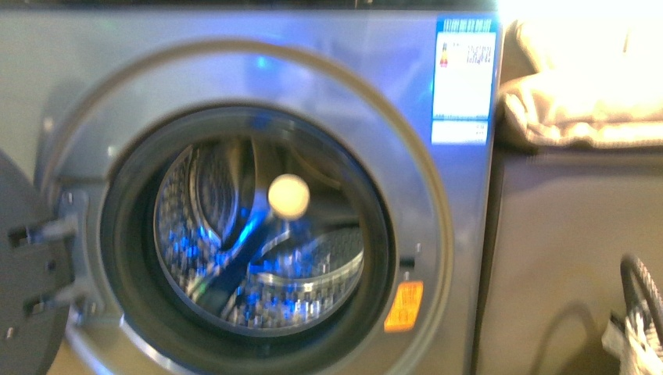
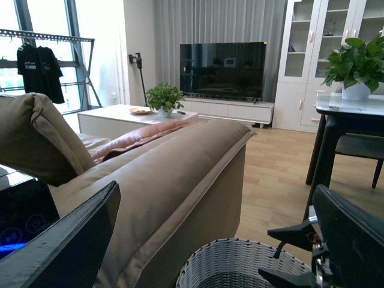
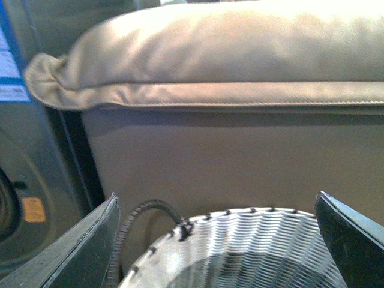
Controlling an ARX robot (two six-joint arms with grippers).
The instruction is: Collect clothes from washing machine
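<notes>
A: Where are the arms?
B: Neither shows in the front view. From the wrist cameras, the left pincer (image 2: 210, 240) has its two dark fingers spread wide with nothing between them, above a woven basket (image 2: 240, 264). The right pincer (image 3: 219, 240) is likewise spread wide and empty, over the basket's white wicker rim (image 3: 240, 240).

A: And the basket's make?
B: Tight white-grey weave, round mouth, a dark corded handle (image 3: 150, 210) looping up at its edge.

A: The washing machine (image 1: 461, 234)?
B: Grey metal front, with its round door (image 1: 23, 266) swung open to the left. Inside a dark rubber ring sits the perforated steel drum (image 1: 258, 234), shiny with blue reflections. A blue label is stuck at its upper right, an orange sticker lower down.

A: The clothes?
B: I can't make out any garment; the front view is blurred.

A: Around it?
B: A tan sofa (image 3: 240, 150), smooth with piped seams, stands right beside the machine, behind the basket. Beyond, a television (image 2: 222, 69) and a potted plant (image 2: 163, 99).
</notes>
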